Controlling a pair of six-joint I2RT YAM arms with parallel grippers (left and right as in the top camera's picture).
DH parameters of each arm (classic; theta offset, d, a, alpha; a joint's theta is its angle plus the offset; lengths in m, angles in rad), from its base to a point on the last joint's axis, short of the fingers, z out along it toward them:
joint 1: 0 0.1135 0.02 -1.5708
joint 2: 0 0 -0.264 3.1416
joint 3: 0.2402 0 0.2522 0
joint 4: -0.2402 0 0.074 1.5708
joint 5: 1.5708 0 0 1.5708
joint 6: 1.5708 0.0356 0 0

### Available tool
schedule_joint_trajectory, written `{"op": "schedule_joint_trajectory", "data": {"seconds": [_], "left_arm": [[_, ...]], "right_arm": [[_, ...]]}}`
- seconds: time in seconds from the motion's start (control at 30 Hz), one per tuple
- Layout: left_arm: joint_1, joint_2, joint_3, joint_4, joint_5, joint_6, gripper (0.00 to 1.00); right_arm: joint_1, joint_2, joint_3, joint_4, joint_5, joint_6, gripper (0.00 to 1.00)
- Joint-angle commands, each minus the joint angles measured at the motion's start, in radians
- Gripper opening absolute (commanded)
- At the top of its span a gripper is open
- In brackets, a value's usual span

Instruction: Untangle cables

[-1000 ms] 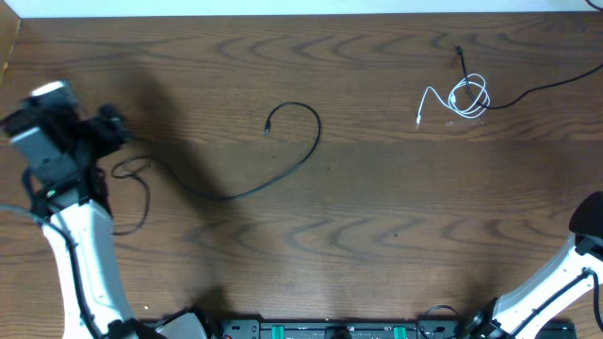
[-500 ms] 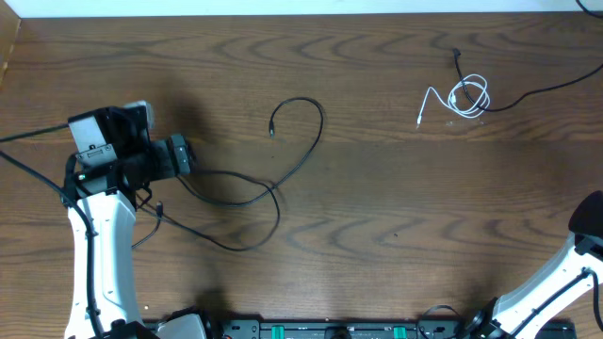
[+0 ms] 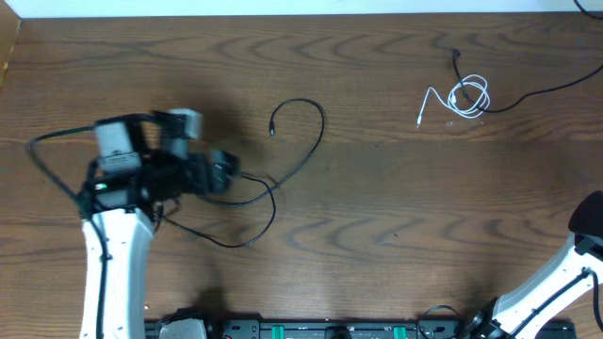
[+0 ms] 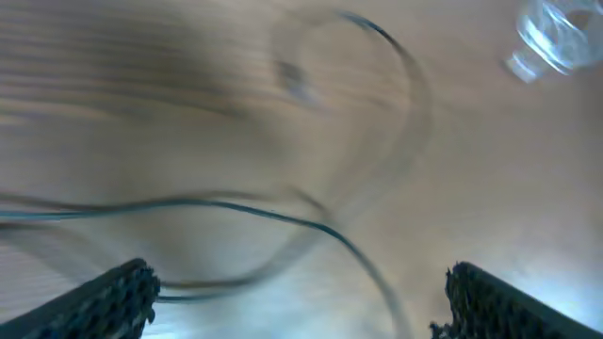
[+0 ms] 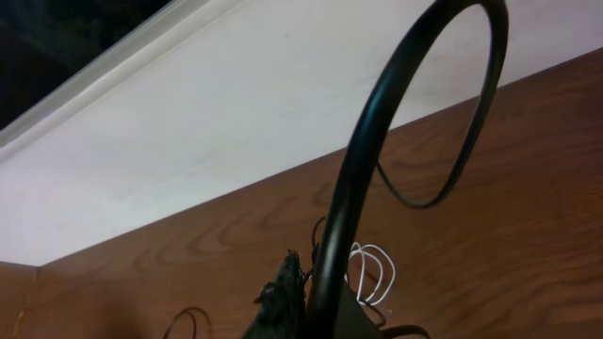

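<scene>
Left gripper point(image 3: 222, 172) sits over the left-centre of the wood table point(image 3: 396, 235), jaws spread wide w/ nothing clamped btwn them. In the wrist view the two fingertips point(image 4: 118, 299) stand at opposite bottom corners, and the gap btwn them shows only tabletop and cable. That view is motion-blurred, so can't tell if a finger touches the cable. The long black cable point(image 3: 321, 121) lies loose on the table. Its plug end is near centre-top, the line arcs right and down in an open hook, then runs left under the gripper and curls back in a second loop toward the table's front. In the wrist view it shows as a thin dark line point(image 4: 273, 215) crossing from the left edge toward bottom centre. The white cable point(image 3: 468, 96) is a small coil far right, near the back edge and well apart from the left gripper; one free end trails out left. A second black cable point(image 3: 537, 92) passes through or over that coil, w/ its plug just behind it and the rest running off the right edge, so those two are tangled together. Right gripper point(image 5: 283, 290) is fully closed, holding a black cable, parked at the front-right corner. The black cable it holds point(image 5: 350, 188) loops across its view, w/ the white coil point(image 5: 375, 268) visible beyond.
</scene>
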Motion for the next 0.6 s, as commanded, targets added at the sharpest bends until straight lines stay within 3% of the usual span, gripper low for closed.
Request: {"op": "schedule_joint_trajectory", "data": {"seconds": [0.0,0.13,0.27,0.57], "left_arm": [[-0.14,0.01,0.009,-0.049,0.062,0.109,0.98],[-0.337,0.041,0.009,-0.054,-0.161,0.111,0.98],[-0.488,0.134,0.009,-0.047,-0.352,-0.009,0.98],[-0.528,0.409,0.009,0.155,-0.523,-0.126,0.98]], "right_arm": [[0.005,0.005,-0.001,-0.001,0.0,-0.021,0.01],[0.005,0.005,-0.001,-0.003,-0.001,-0.021,0.01],[0.005,0.005,-0.001,-0.012,0.0,-0.025,0.01],[0.005,0.005,-0.001,-0.017,-0.001,-0.032,0.01]]}}
